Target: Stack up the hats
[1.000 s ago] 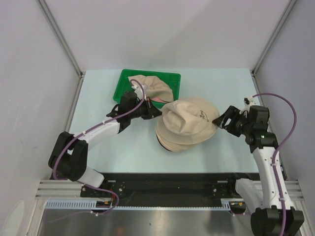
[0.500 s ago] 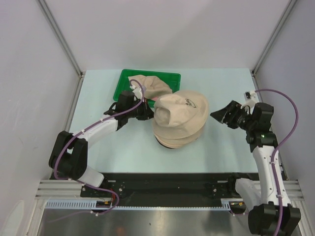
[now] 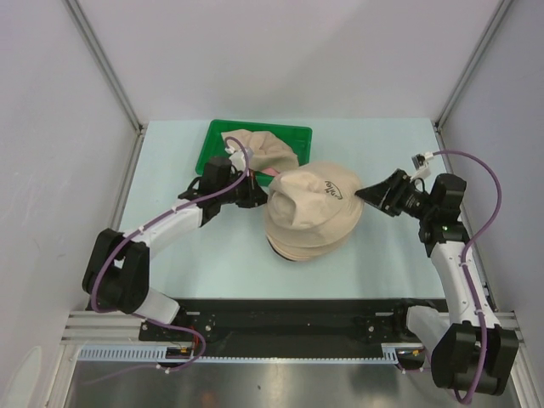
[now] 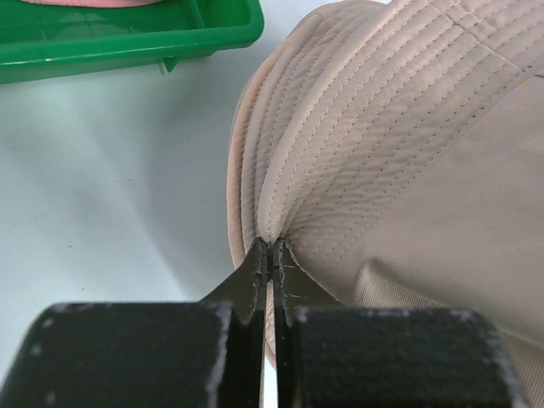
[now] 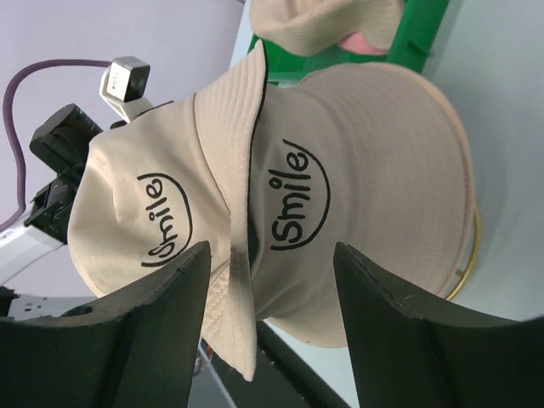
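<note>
Stack: a pile of beige hats [image 3: 297, 245] sits on the table on the near side of the green tray [image 3: 206, 151], off its right-hand corner. The left wrist view shows bare table between the pile and the tray wall.
Top hat: the uppermost hat [image 3: 316, 197], marked "Smile", lies on the pile. Its crown is rumpled and one brim section is folded up, so it appears draped over the pile and not seated square.
Second hat: the right wrist view shows another "Smile" hat [image 5: 365, 195] directly beneath the top one.
Unstacked hat: one beige hat [image 3: 257, 149] with a pink inner side showing lies inside the green tray.
Progress: judged well advanced. Most hats are piled, the top one needs settling, and the hat in the tray is not yet stacked.
Left gripper: the left gripper [image 4: 269, 255] is on the side of the pile that faces the tray. Its jaws are pressed together on a fold of the top hat's brim, with cloth pinched between the tips.
Right gripper: the right gripper [image 3: 368, 194] is on the side of the pile away from the tray. Its jaws are spread and aimed at the hats, with the edge of the top hat's brim between them. No contact with the cloth can be confirmed.
Wire: a gold wire [image 5: 473, 246] curves out from under the edge of the pile.
</note>
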